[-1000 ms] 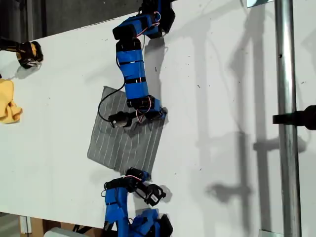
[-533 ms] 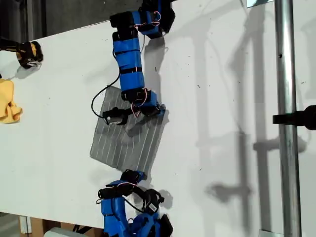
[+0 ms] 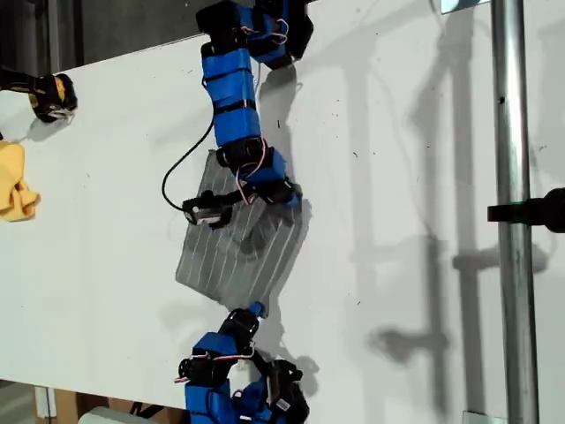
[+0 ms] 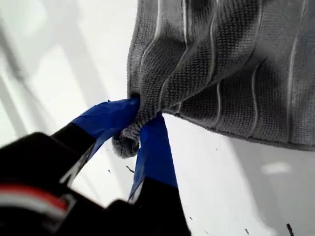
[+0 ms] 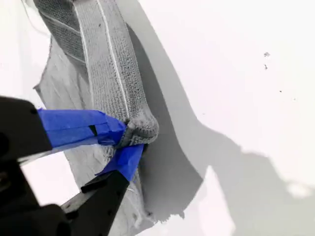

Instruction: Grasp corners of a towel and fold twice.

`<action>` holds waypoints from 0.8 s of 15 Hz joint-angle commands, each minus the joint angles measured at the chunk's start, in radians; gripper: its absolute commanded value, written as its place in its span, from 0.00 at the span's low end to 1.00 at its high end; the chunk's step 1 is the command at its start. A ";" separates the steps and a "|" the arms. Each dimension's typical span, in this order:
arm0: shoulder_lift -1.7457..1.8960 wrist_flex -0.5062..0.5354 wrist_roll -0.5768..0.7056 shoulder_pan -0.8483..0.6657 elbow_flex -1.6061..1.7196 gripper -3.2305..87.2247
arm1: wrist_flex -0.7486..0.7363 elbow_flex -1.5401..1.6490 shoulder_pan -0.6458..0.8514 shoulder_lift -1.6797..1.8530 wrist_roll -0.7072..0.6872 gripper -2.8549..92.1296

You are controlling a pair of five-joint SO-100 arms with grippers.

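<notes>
The grey striped towel lies partly raised on the white table, in the middle of the exterior view. My first gripper reaches in from the bottom of the exterior view and is shut on the towel's nearest corner; its blue fingers pinch the bunched fabric. My second gripper comes from the top of the exterior view, over the towel, and is shut on another corner at the towel's right edge in that view. That corner is lifted, with a strip of towel trailing up from the jaws.
A yellow cloth lies at the exterior view's left edge, with a black and yellow object above it. A metal pole with a black clamp stands at the exterior view's right. The table's front edge runs along the bottom.
Both grippers have raised the towel, and it has tilted and lifted off the table. The second arm has drawn back toward the top; the first has risen higher.
</notes>
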 commanded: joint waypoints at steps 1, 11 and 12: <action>0.026 -0.012 0.107 -0.091 -0.137 0.02 | 0.002 -0.025 0.084 0.158 -0.046 0.03; -0.425 -0.202 0.377 -0.566 -0.431 0.02 | 0.064 0.224 0.575 0.354 -0.261 0.03; -0.468 -0.221 0.385 -0.591 -0.465 0.02 | 0.061 0.232 0.611 0.354 -0.284 0.03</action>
